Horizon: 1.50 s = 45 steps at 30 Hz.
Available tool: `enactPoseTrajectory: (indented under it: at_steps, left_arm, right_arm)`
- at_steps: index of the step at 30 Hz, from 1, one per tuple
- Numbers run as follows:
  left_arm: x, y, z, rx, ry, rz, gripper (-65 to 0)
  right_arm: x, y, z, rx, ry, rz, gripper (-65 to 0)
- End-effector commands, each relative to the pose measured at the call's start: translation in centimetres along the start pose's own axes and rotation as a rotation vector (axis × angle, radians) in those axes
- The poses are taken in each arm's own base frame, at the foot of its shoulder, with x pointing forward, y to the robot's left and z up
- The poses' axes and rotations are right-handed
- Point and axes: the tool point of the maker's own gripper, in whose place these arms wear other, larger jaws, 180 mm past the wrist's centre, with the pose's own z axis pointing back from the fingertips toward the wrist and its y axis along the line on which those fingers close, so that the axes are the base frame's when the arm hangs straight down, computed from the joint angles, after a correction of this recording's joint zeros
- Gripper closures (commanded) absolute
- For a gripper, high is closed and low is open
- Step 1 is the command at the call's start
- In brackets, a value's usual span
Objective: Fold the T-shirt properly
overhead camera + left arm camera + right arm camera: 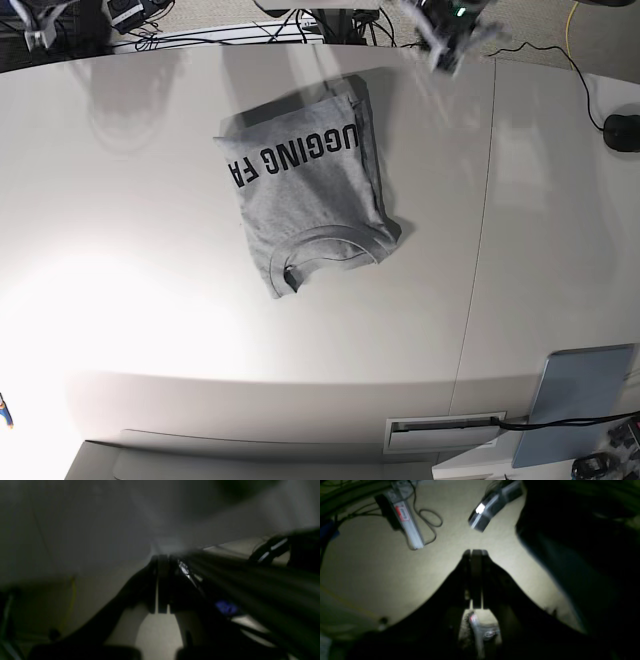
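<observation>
T-shirt point(310, 195) lies folded into a narrow, slightly skewed stack mid-table, lettering up, collar toward the near edge. Both claws, left gripper point(160, 585) and right gripper point(476, 580), are pinched together, empty, away from it. Folding looks nearly finished; a final half-fold or squaring-up likely remains.

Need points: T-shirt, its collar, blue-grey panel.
T-shirt point(310, 195), base view, grey fabric below the black lettering.
collar point(325, 240), base view, ribbed curve at the shirt's near end.
blue-grey panel point(580, 405), base view, middle of its flat face.
</observation>
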Motion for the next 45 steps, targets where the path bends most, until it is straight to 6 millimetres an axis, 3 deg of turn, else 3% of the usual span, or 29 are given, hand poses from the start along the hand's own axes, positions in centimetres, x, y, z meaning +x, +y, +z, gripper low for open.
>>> enactPoseTrajectory:
  at_steps: [1,6,12,14,17,21,24,27,33,35,41,45]
  left_arm:
    - [-0.9,0.1,0.5,-0.012,0.008,0.017,0.0]
    - [-7.5,0.4,0.1,-0.072,0.147,0.073,0.0]
    - [-15.8,1.7,-2.8,-0.103,0.264,0.101,-1.0]
    - [-18.4,2.3,-4.3,-0.107,0.314,0.124,-6.3]
    - [-21.7,3.2,-6.7,-0.094,0.383,0.179,-15.0]
    - [-24.6,4.2,-9.6,-0.088,0.467,0.277,-16.8]
    - [-24.8,3.2,-11.5,-0.173,0.498,0.361,-16.8]
    - [-23.0,2.4,-13.6,-0.23,0.453,0.434,-16.8]
    - [-20.0,2.1,-16.6,-0.245,0.426,0.47,-16.8]
    - [-19.1,1.8,-17.3,-0.25,0.418,0.478,-16.8]
    - [-18.4,1.5,-18.4,-0.195,0.405,0.496,-16.8]
    - [-18.4,1.5,-18.5,-0.187,0.401,0.498,-16.8]
  right_arm:
    - [-1.2,-0.5,-0.3,0.005,0.026,-0.007,0.0]
    - [-7.0,-1.4,-4.2,0.078,0.132,-0.119,0.0]
    - [-12.5,-2.2,-9.5,0.068,0.232,-0.268,0.0]
    - [-12.9,-2.5,-11.5,0.055,0.233,-0.289,0.0]
    - [-11.9,-2.7,-14.2,0.054,0.187,-0.303,0.0]
    - [-9.2,-2.1,-16.9,0.076,0.11,-0.292,0.0]
    - [-6.7,-1.7,-18.5,0.087,0.049,-0.288,0.0]
    - [-4.0,-0.6,-19.9,0.104,-0.003,-0.244,0.0]
    - [-1.0,4.8,-22.6,0.214,0.006,-0.033,0.0]
    - [-0.5,6.9,-23.4,0.252,0.023,0.028,0.0]
    - [0.4,10.7,-25.3,0.259,0.084,0.179,0.0]
    - [0.9,12.4,-25.7,0.284,0.074,0.248,0.0]
